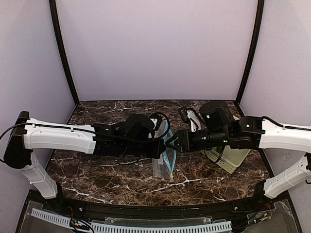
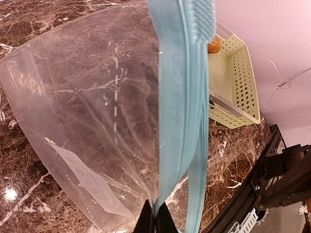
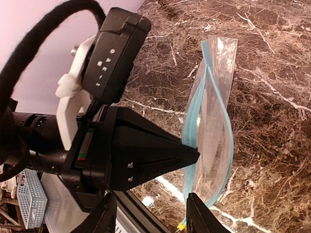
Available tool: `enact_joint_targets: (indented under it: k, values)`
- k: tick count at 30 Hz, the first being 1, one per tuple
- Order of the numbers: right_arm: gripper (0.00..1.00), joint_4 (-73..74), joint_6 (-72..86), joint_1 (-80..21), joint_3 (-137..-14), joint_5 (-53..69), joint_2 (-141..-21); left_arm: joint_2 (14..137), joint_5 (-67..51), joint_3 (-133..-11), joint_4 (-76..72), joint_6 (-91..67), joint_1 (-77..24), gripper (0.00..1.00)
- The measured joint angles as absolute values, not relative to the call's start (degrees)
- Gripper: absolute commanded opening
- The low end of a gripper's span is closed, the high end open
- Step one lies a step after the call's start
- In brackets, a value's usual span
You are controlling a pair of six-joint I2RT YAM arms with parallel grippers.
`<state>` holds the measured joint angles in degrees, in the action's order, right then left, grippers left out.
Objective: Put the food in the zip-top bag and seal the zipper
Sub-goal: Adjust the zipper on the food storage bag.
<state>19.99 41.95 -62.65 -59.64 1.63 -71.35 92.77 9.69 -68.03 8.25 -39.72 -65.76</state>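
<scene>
The clear zip-top bag [image 1: 163, 167] hangs above the marble table between the two arms. My left gripper [image 2: 155, 224] is shut on the teal zipper [image 2: 180, 121] at one lip of the bag. In the right wrist view the bag [image 3: 216, 126] has its mouth bowed open, and the left gripper [image 3: 192, 155] pinches the near strip. My right gripper [image 3: 151, 218] stands open just beside the bag's lower corner, with nothing between its fingers. A brown-orange oval piece of food [image 2: 214, 45] lies in the pale green basket [image 2: 238, 82].
The slotted basket [image 1: 235, 158] stands on the table at the right, partly under my right arm. A white label [image 2: 87, 182] is on the bag's side. The table's black front rail [image 2: 272, 165] runs close below the bag.
</scene>
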Motion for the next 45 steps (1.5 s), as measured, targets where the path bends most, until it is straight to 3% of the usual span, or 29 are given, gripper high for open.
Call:
enact_joint_targets:
  k: [16,45]
  values:
    - [0.27,12.05,42.02,-56.88,-53.76,8.34,-73.45,89.76,2.63,-62.83,0.19,-39.64,-65.73,0.01]
    - [0.20,10.48,41.50,-55.07,-50.54,10.11,-75.24,87.48,-5.06,-59.88,-5.69,-37.69,-65.41,0.01]
